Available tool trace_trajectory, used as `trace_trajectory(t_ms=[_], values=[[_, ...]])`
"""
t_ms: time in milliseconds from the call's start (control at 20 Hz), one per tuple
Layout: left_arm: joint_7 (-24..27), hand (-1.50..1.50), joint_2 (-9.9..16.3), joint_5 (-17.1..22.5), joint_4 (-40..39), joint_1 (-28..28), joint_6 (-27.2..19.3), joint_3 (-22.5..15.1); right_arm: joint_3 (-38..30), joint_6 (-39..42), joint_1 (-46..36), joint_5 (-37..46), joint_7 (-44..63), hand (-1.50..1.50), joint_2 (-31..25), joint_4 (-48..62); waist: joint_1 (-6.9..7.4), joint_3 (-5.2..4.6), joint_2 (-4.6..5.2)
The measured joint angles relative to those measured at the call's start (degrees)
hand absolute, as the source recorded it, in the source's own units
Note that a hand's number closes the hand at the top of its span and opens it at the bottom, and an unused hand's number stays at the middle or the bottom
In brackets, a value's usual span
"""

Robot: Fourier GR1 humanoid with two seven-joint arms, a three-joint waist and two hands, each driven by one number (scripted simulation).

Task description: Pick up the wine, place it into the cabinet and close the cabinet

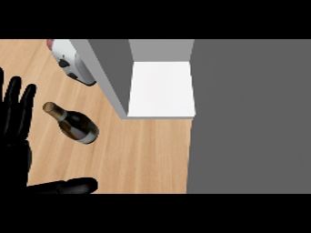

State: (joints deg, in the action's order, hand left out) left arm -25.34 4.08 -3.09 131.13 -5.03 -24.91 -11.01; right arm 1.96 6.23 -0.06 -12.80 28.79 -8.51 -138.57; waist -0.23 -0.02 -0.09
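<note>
Nothing is done yet: the wine bottle [73,123] stands untouched on the table [145,154], near the open cabinet [159,88]. The left hand [7,113] rests with straight fingers at the left edge; the right hand isn't visible

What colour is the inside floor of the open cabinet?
White, seen in the head view: the cabinet has grey walls around a white floor.
</note>
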Motion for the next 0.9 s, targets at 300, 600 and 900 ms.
trace_trajectory(t_ms=[300, 600, 900], values=[[1.91, -1.5, 0.97, 4.43, 0.56, 3.95, 2.54, 5.06, 0.28, 0.21, 0.05, 0.27, 0.18, -1.5, 0.22, -0.29, 0.05, 0.0, -0.02], [3.31, -1.5, 2.24, 10.92, -5.04, 3.23, 5.77, 12.03, 0.04, -0.32, -1.23, 0.52, 2.02, -1.5, -0.11, -0.57, -0.12, -0.01, 0.0], [7.86, -1.5, 2.34, 16.23, -10.54, 6.1, 10.9, 15.68, 0.06, -0.44, -1.67, 0.67, 3.04, -1.5, -0.16, -0.91, -0.2, -0.02, -0.04]])
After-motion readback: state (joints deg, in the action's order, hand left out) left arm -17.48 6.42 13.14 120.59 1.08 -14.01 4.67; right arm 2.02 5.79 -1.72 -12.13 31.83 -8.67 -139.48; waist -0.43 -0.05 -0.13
